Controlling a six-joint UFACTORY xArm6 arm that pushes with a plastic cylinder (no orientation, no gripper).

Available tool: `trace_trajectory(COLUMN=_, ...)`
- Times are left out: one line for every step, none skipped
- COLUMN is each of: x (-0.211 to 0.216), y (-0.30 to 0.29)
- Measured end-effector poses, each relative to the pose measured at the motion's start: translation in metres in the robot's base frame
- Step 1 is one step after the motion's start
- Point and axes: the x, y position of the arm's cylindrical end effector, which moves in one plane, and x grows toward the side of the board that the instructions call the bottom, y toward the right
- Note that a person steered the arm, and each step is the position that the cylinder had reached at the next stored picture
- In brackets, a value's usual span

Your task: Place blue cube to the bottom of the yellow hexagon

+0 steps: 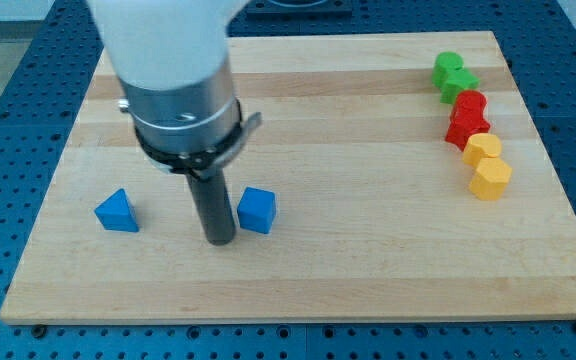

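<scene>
My tip point(218, 240) stood bare, seemingly touching the blue cube's point(257, 211) left, poised to push it right toward the yellow hexagon point(490, 178).

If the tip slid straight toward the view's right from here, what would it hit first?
My tip sits just left of the blue cube, so it would likely meet that cube first, perhaps only its lower edge, since the tip looks slightly nearer the view's bottom.

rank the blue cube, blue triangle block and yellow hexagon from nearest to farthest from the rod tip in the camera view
Measured from my tip:
1. Blue cube, just to the view's right of the tip.
2. Blue triangle block, farther off on the view's left.
3. Yellow hexagon, far away near the board's right edge.
</scene>
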Motion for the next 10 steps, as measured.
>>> trace_trajectory(x=-0.005, y=-0.008)
trace_trajectory(x=-0.005, y=0.007)
trace_trajectory(x=-0.012, y=0.033)
trace_trajectory(x=-0.013, y=0.047)
trace_trajectory(x=-0.013, y=0.049)
trace_trajectory(x=-0.014, y=0.03)
trace_trajectory(x=-0.026, y=0.029)
trace_trajectory(x=-0.04, y=0.029)
trace_trajectory(x=-0.043, y=0.029)
trace_trajectory(x=-0.044, y=0.029)
